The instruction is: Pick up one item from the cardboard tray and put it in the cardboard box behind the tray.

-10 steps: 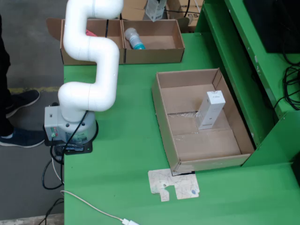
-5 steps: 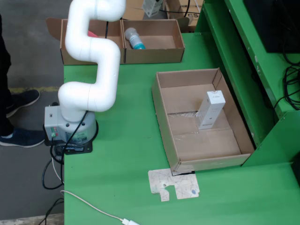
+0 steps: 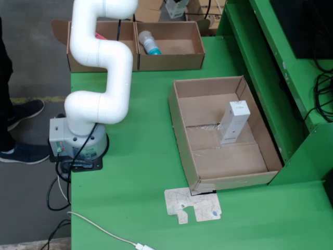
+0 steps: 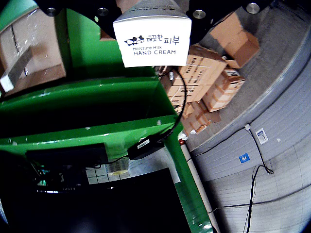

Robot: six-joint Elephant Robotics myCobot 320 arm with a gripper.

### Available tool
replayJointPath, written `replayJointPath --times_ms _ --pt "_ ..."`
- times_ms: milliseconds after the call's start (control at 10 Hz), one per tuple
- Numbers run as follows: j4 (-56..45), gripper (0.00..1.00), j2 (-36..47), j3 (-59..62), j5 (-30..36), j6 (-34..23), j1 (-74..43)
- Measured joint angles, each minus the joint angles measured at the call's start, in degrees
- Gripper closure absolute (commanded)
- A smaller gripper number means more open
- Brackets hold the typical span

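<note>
- In the wrist view, a white hand cream box (image 4: 153, 41) sits at the top edge, clamped between the dark gripper (image 4: 146, 9) parts; its printed end face points straight at the camera, so its long axis runs along the gripper's reach.
- The gripper holds this box; in the fixed view both are barely visible at the far top edge (image 3: 176, 8), above the far cardboard boxes (image 3: 169, 47).
- The right far box holds a blue-and-white bottle (image 3: 148, 42) lying on its side.
- In the near cardboard tray (image 3: 182, 130), 1 tall white carton (image 3: 234, 122) stands upright.
- The white arm (image 3: 101, 67) rises from its base at the table's left edge.
</note>
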Motion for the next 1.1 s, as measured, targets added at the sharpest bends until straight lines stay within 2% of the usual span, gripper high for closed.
replayJointPath --times_ms 300,1100 --pt "-7.82 1.00 2.11 -0.09 2.28 5.88 0.44" --pt "-29.08 1.00 3.87 0.00 4.22 11.60 1.76"
